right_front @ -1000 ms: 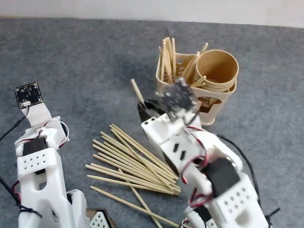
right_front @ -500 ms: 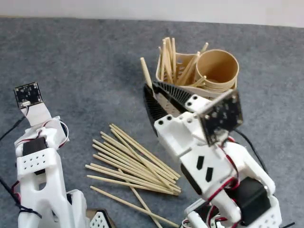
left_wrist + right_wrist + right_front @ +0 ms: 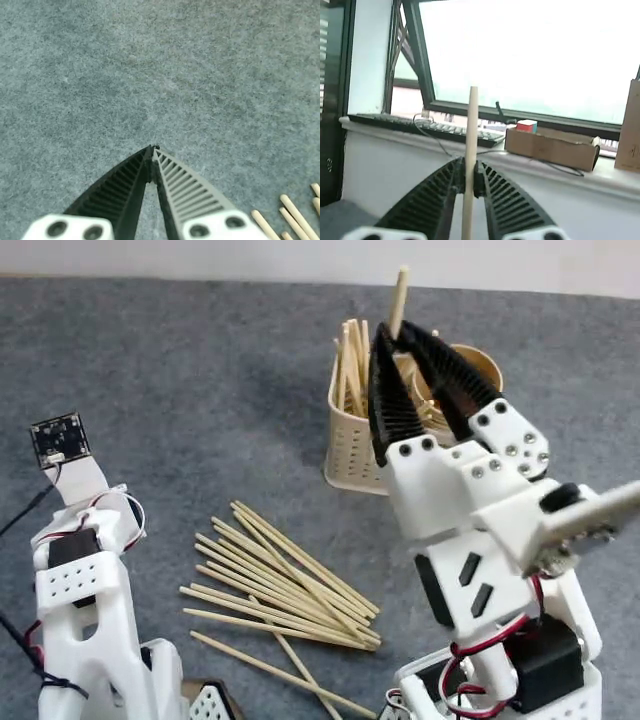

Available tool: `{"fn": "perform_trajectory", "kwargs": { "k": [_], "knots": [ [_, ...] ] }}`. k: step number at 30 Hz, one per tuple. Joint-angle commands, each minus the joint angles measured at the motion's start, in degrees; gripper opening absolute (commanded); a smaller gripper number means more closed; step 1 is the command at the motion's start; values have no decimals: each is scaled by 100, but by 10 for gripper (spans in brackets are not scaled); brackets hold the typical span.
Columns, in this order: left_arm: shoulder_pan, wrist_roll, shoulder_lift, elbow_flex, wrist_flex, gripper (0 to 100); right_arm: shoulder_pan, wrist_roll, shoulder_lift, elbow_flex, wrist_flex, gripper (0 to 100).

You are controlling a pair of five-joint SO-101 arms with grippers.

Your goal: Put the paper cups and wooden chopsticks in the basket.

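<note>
A cream basket (image 3: 352,445) stands at the back of the grey mat, holding several chopsticks and a stack of paper cups (image 3: 470,375). My right gripper (image 3: 392,340) is raised over the basket, shut on one wooden chopstick (image 3: 399,300) that points steeply up. In the right wrist view that chopstick (image 3: 470,150) stands between the black fingers of the right gripper (image 3: 469,172). A pile of loose chopsticks (image 3: 275,585) lies on the mat in front of the basket. My left gripper (image 3: 151,150) is shut on nothing, low over bare mat, with chopstick ends (image 3: 292,215) beside it.
The left arm (image 3: 80,580) stands at the near left of the mat. The grey mat (image 3: 180,390) is bare to the left of the basket. A pale wall edge runs along the far side.
The right arm has lifted the chopstick from beside the basket and swung it up and to the right, over the basket. The left arm has kept still.
</note>
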Motion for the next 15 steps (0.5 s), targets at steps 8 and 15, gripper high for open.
{"fn": "perform_trajectory", "kwargs": {
  "k": [8,15],
  "knots": [
    [-57,-26,-110,-22,-88,7,532,70,734,-251,-1446,7],
    [-57,-26,-110,-22,-88,7,1095,70,1771,-259,-2255,7]
  ]
}}
